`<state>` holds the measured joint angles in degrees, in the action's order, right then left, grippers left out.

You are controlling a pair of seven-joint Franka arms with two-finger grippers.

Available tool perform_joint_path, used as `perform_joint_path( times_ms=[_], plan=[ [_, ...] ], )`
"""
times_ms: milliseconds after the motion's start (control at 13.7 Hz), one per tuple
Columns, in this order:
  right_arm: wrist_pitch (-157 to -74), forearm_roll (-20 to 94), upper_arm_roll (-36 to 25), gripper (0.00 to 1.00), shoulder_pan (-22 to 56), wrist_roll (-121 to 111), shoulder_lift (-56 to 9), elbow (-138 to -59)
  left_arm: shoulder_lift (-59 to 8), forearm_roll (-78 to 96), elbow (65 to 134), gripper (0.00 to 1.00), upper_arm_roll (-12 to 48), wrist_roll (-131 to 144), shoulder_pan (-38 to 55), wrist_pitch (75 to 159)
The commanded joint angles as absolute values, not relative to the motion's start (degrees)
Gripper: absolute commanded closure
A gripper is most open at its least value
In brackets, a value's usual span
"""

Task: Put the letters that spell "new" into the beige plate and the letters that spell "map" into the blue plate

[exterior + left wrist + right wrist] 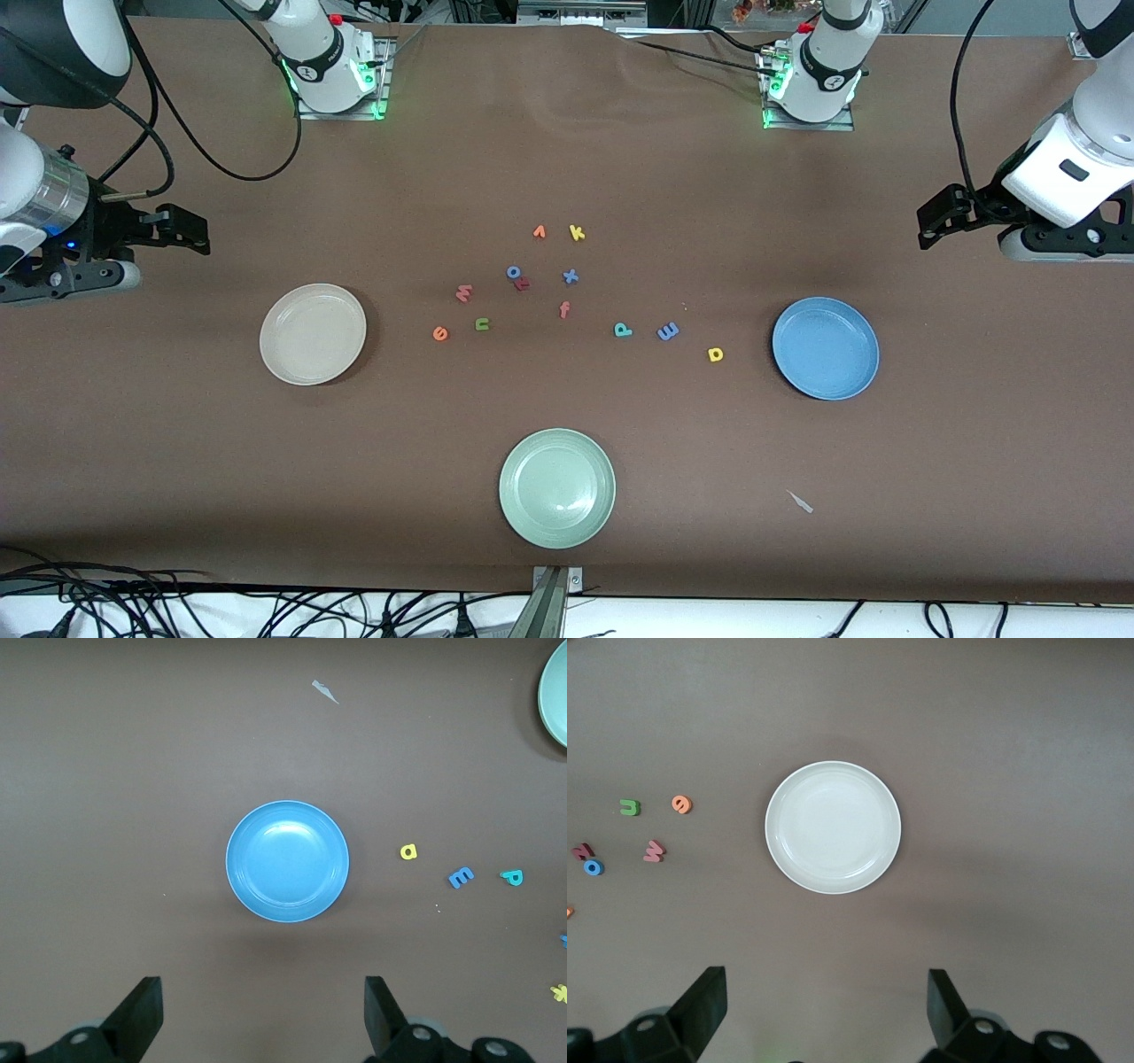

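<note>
Front view alone shows yellow "k" (pixel 577 233) whole, near orange-red "f" (pixel 564 309).

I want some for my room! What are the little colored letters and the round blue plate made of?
The little colored letters, such as the yellow "a", look like soft matte foam: thick, flat-cut, no shine. The round blue plate looks like smooth hard plastic, perhaps melamine, since light glints off its raised rim.

I see a brown table cover (pixel 567 159), creased toward its top edge; black cables (pixel 177 611) trail along the cover's near edge.
</note>
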<state>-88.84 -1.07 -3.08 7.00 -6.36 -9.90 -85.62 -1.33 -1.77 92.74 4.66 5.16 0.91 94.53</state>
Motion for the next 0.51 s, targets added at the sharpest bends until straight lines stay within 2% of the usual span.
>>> perform_joint_path(
  times_ms=[0,437],
  plan=[
    [-89.0,-1.1,-2.9,0.00,6.9,-6.9,-9.1,-86.4,-1.7,-1.3,91.6,0.00,4.6,4.7,1.1,93.5],
    [-88.2,-0.9,-2.9,0.00,6.9,-6.9,-8.5,-86.5,-1.7,-1.3,91.6,0.00,4.6,4.7,1.1,93.5]
  ],
)
